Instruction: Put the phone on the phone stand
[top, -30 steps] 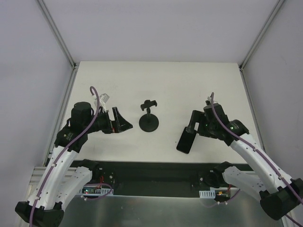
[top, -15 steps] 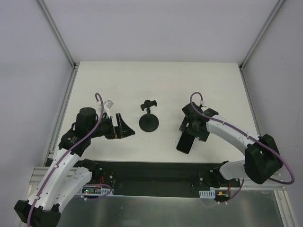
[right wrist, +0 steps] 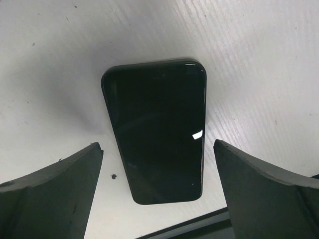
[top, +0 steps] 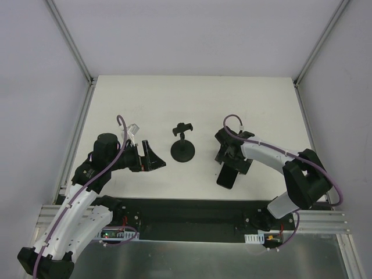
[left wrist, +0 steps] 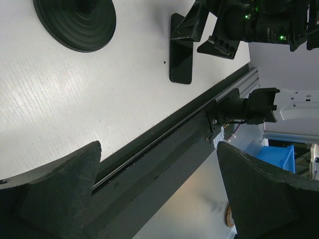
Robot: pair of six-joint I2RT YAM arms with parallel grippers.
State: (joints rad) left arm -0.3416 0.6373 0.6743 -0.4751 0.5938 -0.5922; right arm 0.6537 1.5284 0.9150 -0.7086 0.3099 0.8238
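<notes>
Your right jaws are spread wide and hold nothing. They hang directly above the phone [right wrist: 157, 134], with one finger [right wrist: 50, 194] off each long side, which looks like lining up for a pinch across its width. The phone lies flat, glossy face up and untouched, on the white tabletop [top: 203, 99] near the front edge. To its left, well apart, the phone stand [top: 183, 145] sits upright on its round base with its cradle empty. Your left jaws are also wide open and empty, held high to the left of the stand and pointing toward it, perhaps ready to steady it. No brand, label or writing is legible on the phone or the stand.
</notes>
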